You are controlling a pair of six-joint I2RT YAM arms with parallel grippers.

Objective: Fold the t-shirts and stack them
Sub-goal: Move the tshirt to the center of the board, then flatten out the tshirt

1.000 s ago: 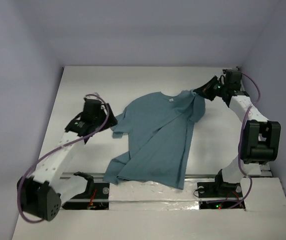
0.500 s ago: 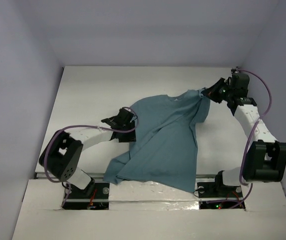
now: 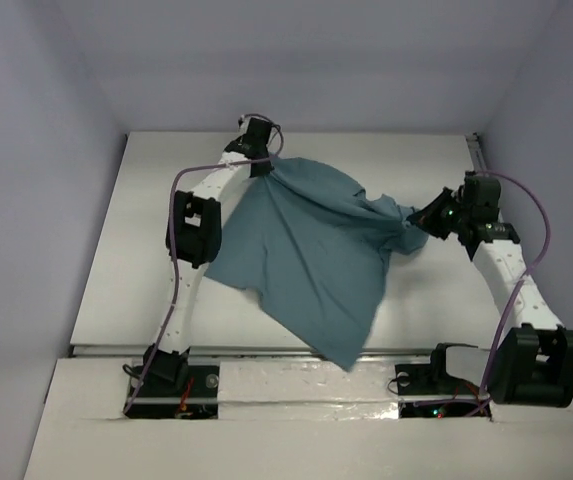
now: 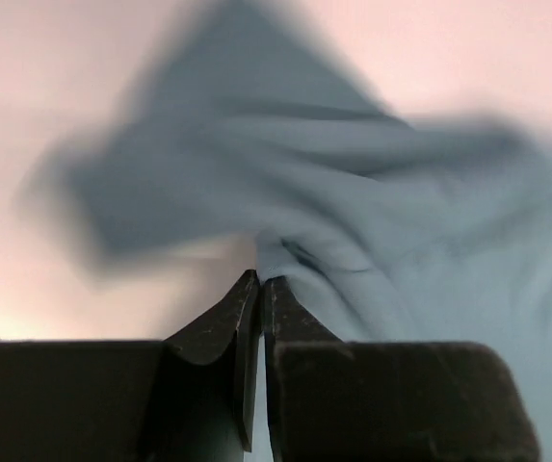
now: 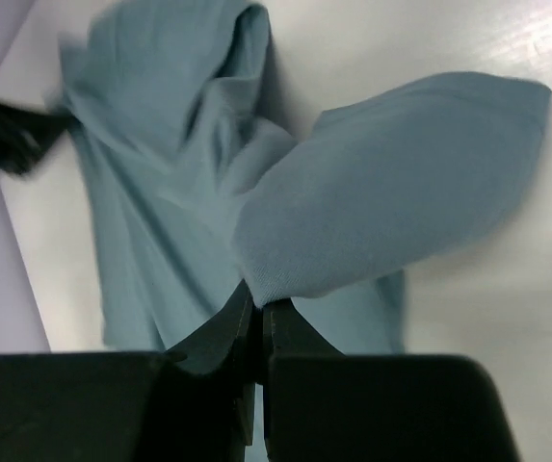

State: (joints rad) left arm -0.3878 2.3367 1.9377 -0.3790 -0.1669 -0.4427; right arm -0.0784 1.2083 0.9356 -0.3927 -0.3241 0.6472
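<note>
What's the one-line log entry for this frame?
left gripper: shut on t-shirt, far side | right gripper: shut on t-shirt, right side | t-shirt: stretched between grippers, rumpled | fold: not yet done

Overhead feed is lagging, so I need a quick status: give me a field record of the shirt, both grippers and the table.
t-shirt: teal-blue, unfolded, bunched, stretched between both grippers
left gripper: jaws shut on t-shirt, far side of table
right gripper: jaws shut on t-shirt, right side
table: white; shirt's lowest corner reaches near edge
stack: none visible
</note>
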